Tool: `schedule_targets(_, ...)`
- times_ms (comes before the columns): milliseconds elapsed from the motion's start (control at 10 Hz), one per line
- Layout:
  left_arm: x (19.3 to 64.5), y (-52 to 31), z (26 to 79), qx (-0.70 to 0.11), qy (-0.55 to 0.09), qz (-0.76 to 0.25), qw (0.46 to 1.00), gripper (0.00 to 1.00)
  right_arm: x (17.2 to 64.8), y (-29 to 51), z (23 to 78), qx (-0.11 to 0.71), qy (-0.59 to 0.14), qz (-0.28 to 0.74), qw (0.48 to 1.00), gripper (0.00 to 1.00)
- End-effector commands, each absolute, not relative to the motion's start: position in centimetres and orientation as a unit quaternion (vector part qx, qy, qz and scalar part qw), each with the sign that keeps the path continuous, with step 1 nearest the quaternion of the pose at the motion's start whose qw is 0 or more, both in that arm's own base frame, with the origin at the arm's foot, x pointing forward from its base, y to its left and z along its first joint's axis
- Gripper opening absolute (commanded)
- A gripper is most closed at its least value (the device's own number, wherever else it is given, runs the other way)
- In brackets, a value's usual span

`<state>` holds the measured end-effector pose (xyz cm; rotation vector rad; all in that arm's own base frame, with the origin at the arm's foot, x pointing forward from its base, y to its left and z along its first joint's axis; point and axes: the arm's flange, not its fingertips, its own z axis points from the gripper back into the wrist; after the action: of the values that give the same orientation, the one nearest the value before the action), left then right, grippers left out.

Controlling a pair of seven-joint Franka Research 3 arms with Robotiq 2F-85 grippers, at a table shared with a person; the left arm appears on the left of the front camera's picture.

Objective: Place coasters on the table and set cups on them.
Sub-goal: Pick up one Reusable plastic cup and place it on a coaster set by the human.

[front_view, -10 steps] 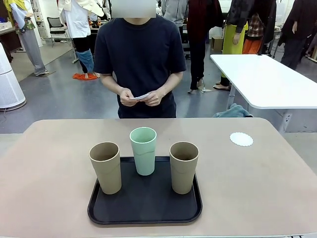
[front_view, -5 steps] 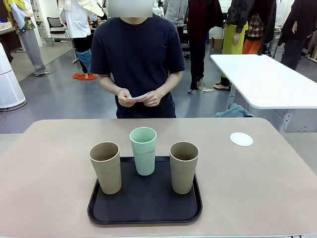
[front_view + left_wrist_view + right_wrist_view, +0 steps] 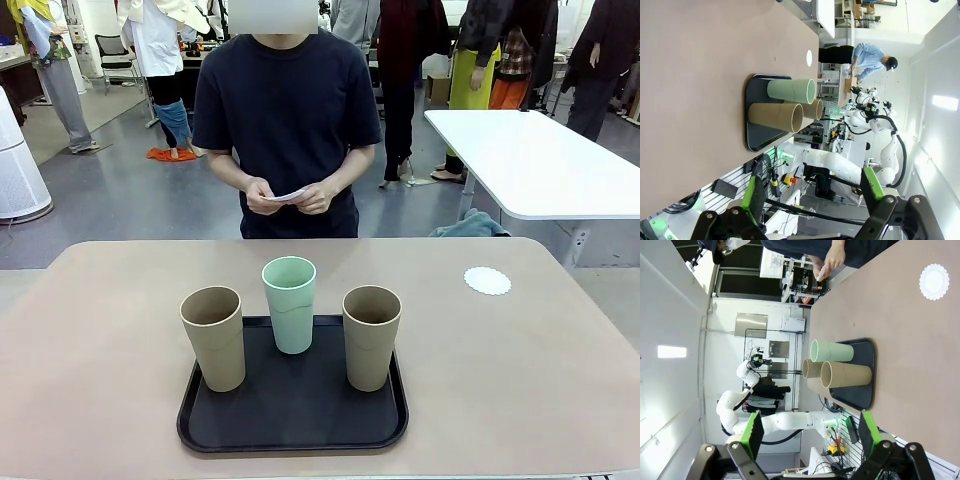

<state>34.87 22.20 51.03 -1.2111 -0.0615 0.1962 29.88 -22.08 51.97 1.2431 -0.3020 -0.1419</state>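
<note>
Standing upright on a black tray, the three cups are tall, tapered, matte and without handles. The left tan cup and the right tan cup sit toward the tray's sides. The mint green cup is between them, near the tray's far edge, and none of the three touches another. All three are open at the top and look empty.

One coaster lies flat on the counter, well apart from the tray, toward the far right corner. It is a thin white disc with a scalloped, lacy edge, and nothing stands on it.

At the far side a person in a dark shirt holds something thin and white between both hands at waist height; its shape is too small to make out.

The left pincer has its green-padded fingers spread wide with nothing between them, and the right pincer stands equally wide and empty. Both are well back from the tray.

The counter is a smooth beige-tan top with rounded corners. Behind it is a grey floor, a white table at the right, and several people standing farther off.
</note>
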Motion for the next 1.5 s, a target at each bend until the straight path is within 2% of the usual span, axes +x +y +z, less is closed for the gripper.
schedule_targets(0, 35.0, 22.2, 51.1, -0.569, -0.038, 0.095, 0.816, 1.0, 30.7, -22.2, 55.0, 0.527, -0.195, -0.044, 0.826, 1.0)
schedule_targets(100, 35.0, 22.2, 51.1, -0.569, -0.038, 0.095, 0.816, 1.0, 32.1, -21.8, 58.8, 0.475, -0.239, -0.01, 0.847, 1.0)
schedule_targets(200, 35.0, 22.2, 51.1, -0.569, -0.038, 0.095, 0.816, 1.0, 34.0, -20.8, 62.2, 0.398, -0.239, 0.046, 0.884, 1.0)
schedule_targets(300, 35.0, 22.2, 51.1, -0.569, -0.038, 0.095, 0.816, 1.0, 35.7, -19.2, 64.4, 0.249, -0.244, 0.095, 0.933, 1.0)
schedule_targets(400, 35.0, 22.2, 51.1, -0.569, -0.038, 0.095, 0.816, 1.0, 36.8, -15.8, 65.9, 0.135, -0.251, 0.148, 0.947, 1.0)
schedule_targets(600, 35.0, 22.2, 51.1, -0.569, -0.038, 0.095, 0.816, 1.0, 36.6, -7.8, 64.2, 0.025, -0.219, 0.316, 0.923, 1.0)
schedule_targets(700, 35.0, 22.2, 51.1, -0.569, -0.038, 0.095, 0.816, 1.0, 36.1, -4.6, 62.3, 0.018, -0.195, 0.378, 0.905, 1.0)
schedule_targets(1000, 35.0, 22.2, 51.1, -0.569, -0.038, 0.095, 0.816, 1.0, 34.7, 1.7, 57.0, 0.024, -0.146, 0.47, 0.87, 1.0)
schedule_targets(1200, 35.0, 22.2, 51.1, -0.569, -0.038, 0.095, 0.816, 1.0, 34.4, 3.5, 55.5, 0.025, -0.14, 0.486, 0.863, 1.0)
schedule_targets(1400, 35.0, 22.2, 51.1, -0.569, -0.038, 0.095, 0.816, 1.0, 34.8, 3.7, 56.6, 0.027, -0.118, 0.472, 0.873, 1.0)
